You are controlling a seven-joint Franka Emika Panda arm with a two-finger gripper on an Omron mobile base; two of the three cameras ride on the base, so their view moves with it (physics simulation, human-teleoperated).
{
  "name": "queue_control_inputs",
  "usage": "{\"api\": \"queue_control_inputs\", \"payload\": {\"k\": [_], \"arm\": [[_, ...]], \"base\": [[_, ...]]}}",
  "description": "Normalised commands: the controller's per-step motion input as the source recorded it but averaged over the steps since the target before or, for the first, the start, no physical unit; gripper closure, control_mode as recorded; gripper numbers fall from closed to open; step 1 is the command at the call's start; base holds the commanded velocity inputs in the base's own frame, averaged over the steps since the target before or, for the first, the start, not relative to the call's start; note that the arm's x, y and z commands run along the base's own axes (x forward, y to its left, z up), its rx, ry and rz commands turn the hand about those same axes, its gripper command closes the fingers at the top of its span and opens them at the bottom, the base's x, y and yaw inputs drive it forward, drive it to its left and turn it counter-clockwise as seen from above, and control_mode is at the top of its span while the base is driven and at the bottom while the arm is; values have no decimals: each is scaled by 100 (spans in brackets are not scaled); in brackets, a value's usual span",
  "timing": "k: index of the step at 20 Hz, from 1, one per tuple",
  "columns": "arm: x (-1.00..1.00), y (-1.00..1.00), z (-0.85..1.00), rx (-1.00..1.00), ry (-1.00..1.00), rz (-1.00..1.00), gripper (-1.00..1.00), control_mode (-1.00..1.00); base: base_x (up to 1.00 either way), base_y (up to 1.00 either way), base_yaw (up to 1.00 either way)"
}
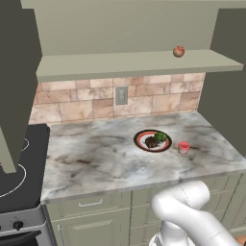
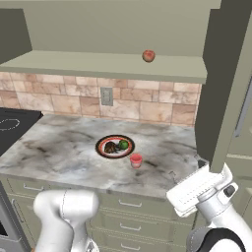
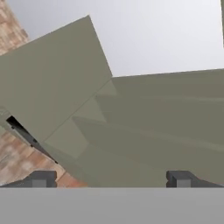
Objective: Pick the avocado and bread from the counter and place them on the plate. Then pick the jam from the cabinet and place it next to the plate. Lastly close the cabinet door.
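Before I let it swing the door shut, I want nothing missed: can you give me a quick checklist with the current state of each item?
1. Avocado on plate: ok.
2. Bread on plate: ok.
3. Jam on counter beside plate, apart from it: ok.
4. Gripper open and holding nothing: ok.
5. Cabinet door shut: not ok, it stands open.
6. Gripper touching door: cannot tell; the hand is close by its lower edge.
7. Shelf free for the door's swing: ok; a red ball sits well back from the edge.

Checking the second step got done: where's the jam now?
The jam stands on the counter, just right of the plate holding the bread and avocado, seen right of centre in the left base view.
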Motion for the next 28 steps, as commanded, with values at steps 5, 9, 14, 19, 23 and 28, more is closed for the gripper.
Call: {"api": "queue_control_inputs", "payload": {"k": [5,9,14,19,23,28], "arm": [[0,-22,17,10,0,0,-100,-100],[0,-16,17,10,0,0,-100,-100],[0,-10,18,10,0,0,-100,-100],[0,-5,14,9,0,0,-100,-100],[0,-1,14,9,0,0,-100,-100],[0,0,17,9,0,0,-100,-100]], "base": [[0,0,0],[0,0,0],[0,0,0],[0,0,0],[0,0,0],[0,0,0]]}}
